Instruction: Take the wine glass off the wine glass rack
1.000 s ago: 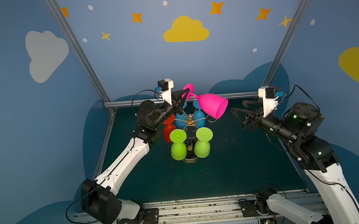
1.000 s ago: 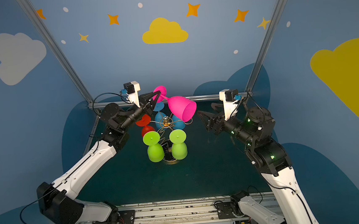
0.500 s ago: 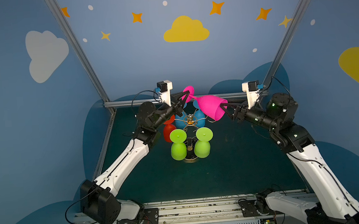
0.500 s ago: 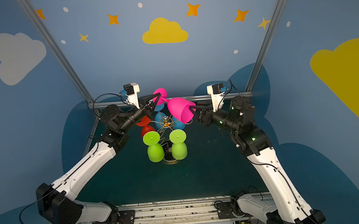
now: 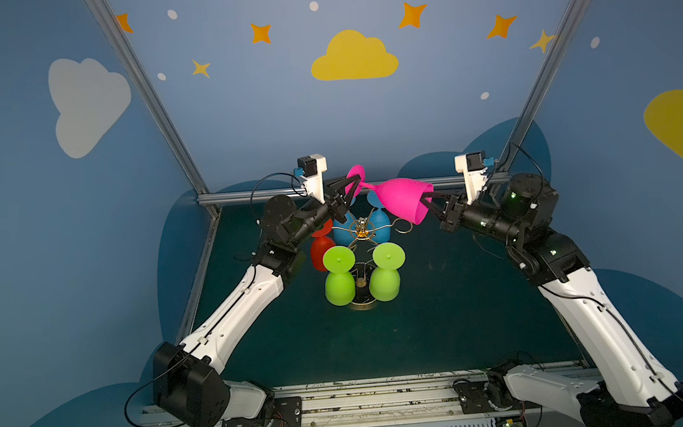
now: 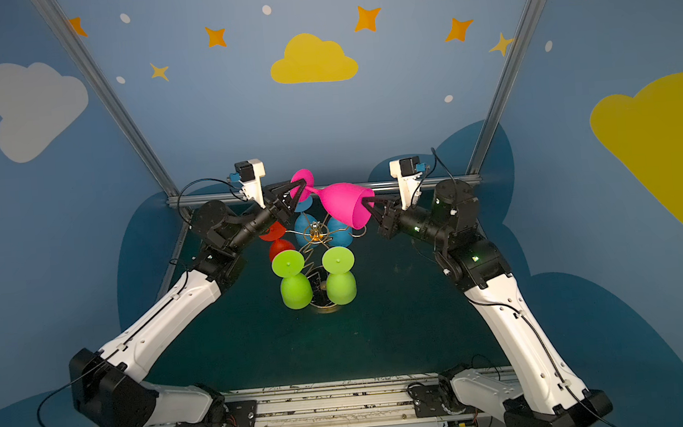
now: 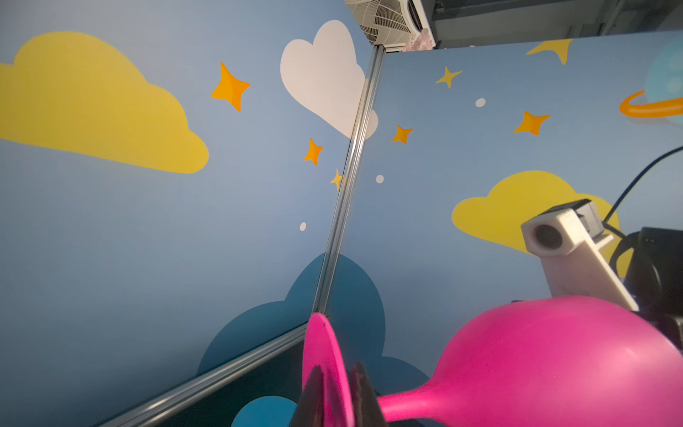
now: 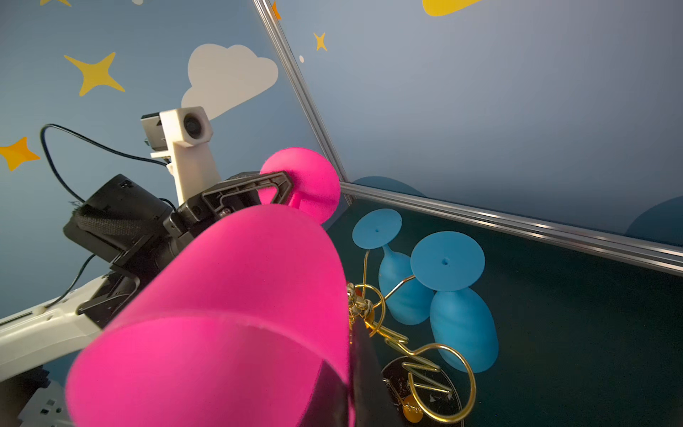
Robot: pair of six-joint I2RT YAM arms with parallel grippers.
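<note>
The pink wine glass [image 5: 401, 203] [image 6: 343, 206] hangs on its side above the gold wine glass rack [image 5: 361, 227] [image 6: 315, 233], clear of its arms. My left gripper [image 5: 352, 184] [image 7: 338, 392] straddles the glass's round foot, one finger on each face. The fingers grip the foot between them. My right gripper [image 5: 426, 201] [image 8: 349, 388] is shut on the bowl's rim, with one finger inside the bowl [image 8: 240, 295] and one outside. One looped rack arm [image 8: 439, 384] stands empty just below the bowl.
Hanging upside down from the rack are two green glasses [image 5: 339, 273] [image 5: 386, 269], two blue ones [image 5: 343, 231] [image 5: 379, 215] and a red one [image 5: 322, 249] behind the left arm. A metal frame bar [image 5: 445, 181] runs along the back of the dark mat.
The right arm came in from the right and closed its open gripper on the bowl's rim. The pink glass has tipped a little flatter. The left arm has barely moved.
</note>
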